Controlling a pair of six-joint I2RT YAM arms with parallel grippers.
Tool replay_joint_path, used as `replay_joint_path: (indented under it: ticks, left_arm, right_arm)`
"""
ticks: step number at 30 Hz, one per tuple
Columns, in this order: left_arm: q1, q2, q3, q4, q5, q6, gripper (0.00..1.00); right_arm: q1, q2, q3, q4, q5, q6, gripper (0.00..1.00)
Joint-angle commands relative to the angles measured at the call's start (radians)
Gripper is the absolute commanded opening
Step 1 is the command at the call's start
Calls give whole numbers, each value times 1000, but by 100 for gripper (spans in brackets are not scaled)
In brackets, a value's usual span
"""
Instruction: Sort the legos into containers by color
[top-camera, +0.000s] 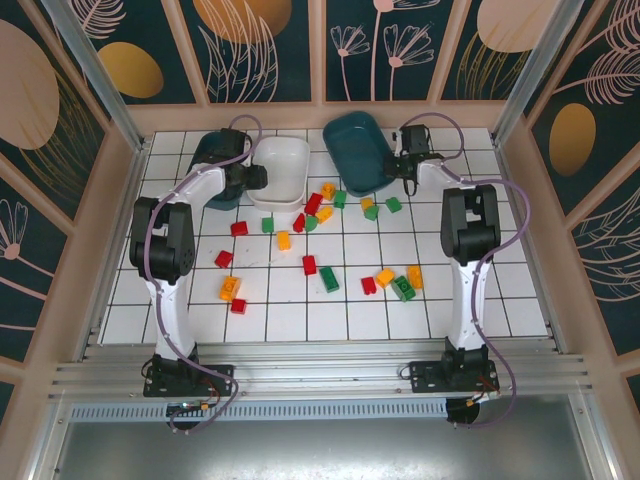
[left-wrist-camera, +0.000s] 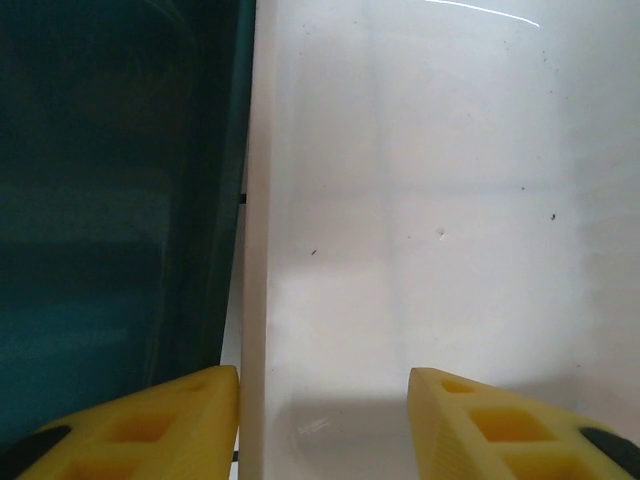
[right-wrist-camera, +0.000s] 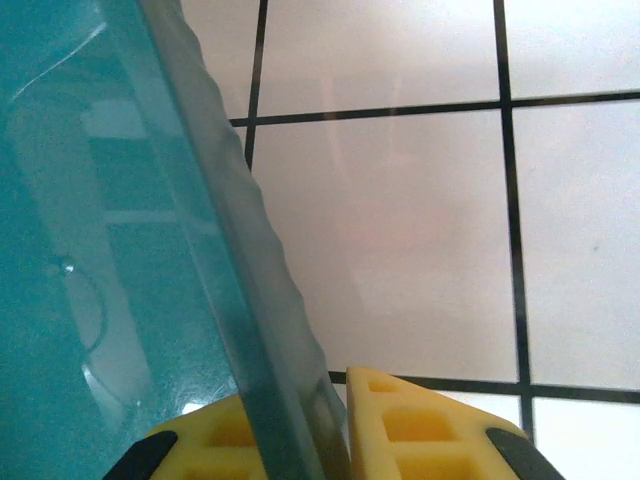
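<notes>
Red (top-camera: 309, 264), green (top-camera: 329, 279) and orange-yellow (top-camera: 283, 240) legos lie scattered over the white tiles. At the back stand three containers: a dark teal tub (top-camera: 212, 160), a white tub (top-camera: 285, 165) and a second teal tub (top-camera: 355, 150). My left gripper (top-camera: 258, 178) (left-wrist-camera: 325, 385) is open and straddles the white tub's left wall (left-wrist-camera: 258, 250). One finger touches the wall from outside, the other stands apart inside the tub. The dark teal tub (left-wrist-camera: 110, 200) lies just to the left. My right gripper (top-camera: 405, 172) (right-wrist-camera: 300, 395) is shut on the right rim of the second teal tub (right-wrist-camera: 100, 250).
The tiled floor (top-camera: 480, 290) is boxed in by wooden-framed patterned walls (top-camera: 125, 150) at the back and sides. An aluminium rail (top-camera: 320, 375) carries both arm bases at the near edge. Most legos cluster in the middle between the arms.
</notes>
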Motion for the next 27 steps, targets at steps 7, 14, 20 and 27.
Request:
replay_joint_path:
  ticks: [7,14,20,27]
  left_arm:
    - [10,-15,26,-3,82,-12,45]
    - [23,-38,47,-12,116,-25,48]
    - [46,-79,68,-46,36,-18,52]
    - [127,-124,-22,39,171,-38,70]
  right_arm:
    - [57,39,87,-10,73,239,0]
    - [67,144,304,-153,136,376,0]
    - [128,254,475,-262,201,424,0]
    - [177,289,526,-331,260,468,0]
